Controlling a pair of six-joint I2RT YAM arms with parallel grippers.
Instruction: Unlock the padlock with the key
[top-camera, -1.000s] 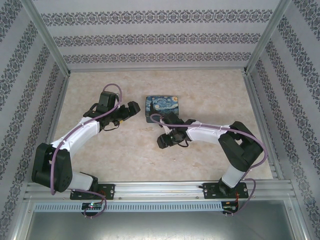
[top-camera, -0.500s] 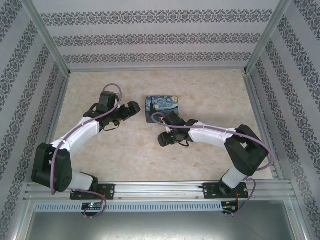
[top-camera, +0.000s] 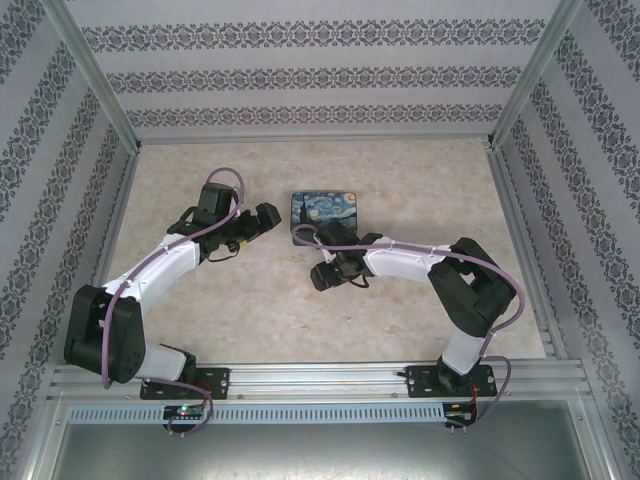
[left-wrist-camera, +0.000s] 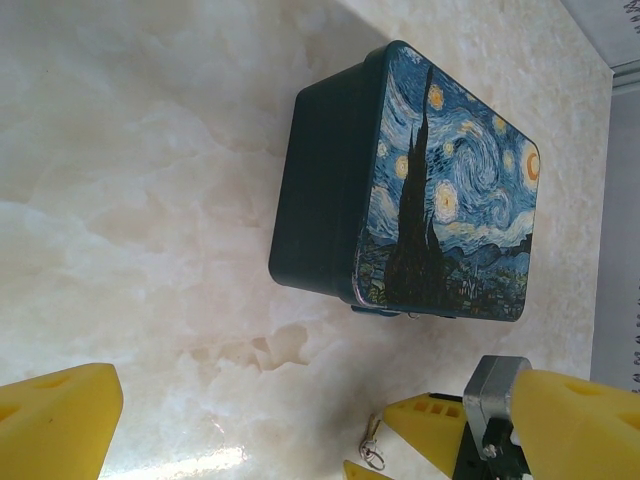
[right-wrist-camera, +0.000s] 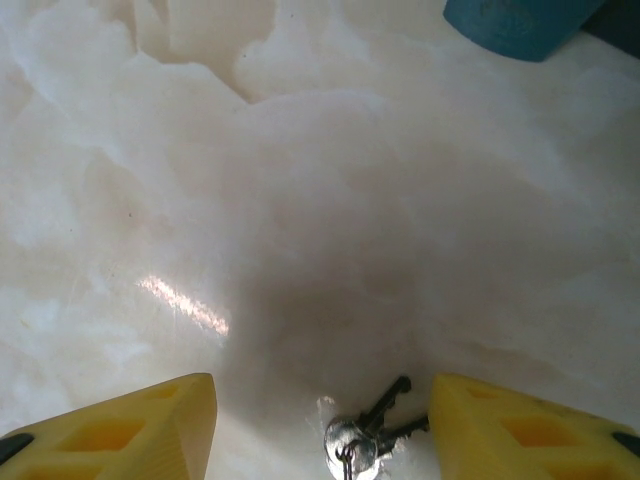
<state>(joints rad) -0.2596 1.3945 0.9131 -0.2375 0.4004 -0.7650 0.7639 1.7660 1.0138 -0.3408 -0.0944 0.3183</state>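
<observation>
**Key not yet grasped, lock not yet touched**

The right gripper (right-wrist-camera: 320, 400) hangs low over the tabletop (right-wrist-camera: 200, 150) with its yellow fingers (right-wrist-camera: 130, 425) spread wide. The key (right-wrist-camera: 388, 402) lies flat on the tabletop between them, joined with a second one like it to a small silvery ring (right-wrist-camera: 345, 440). Nothing is pinched, and neither finger seems to touch the metal.

The left gripper (top-camera: 264, 217) is off to the left, well apart from the key. It is also spread and empty, and it faces right toward the tin (left-wrist-camera: 440, 190).

By my reading the task is at its very start. The right gripper is lined up on the key, but the grasp is not made. Still to do are closing on the key, lifting it, bringing it to the padlock, seating it in the keyhole and turning it. I cannot tell where the padlock lies, nor whether its shackle is shut.

The one container is the blue tin with the swirling night-sky print. It stands around the middle of the tabletop, just on the far side of the right gripper and the key. Its lid is down, so whatever it holds is hidden.
</observation>
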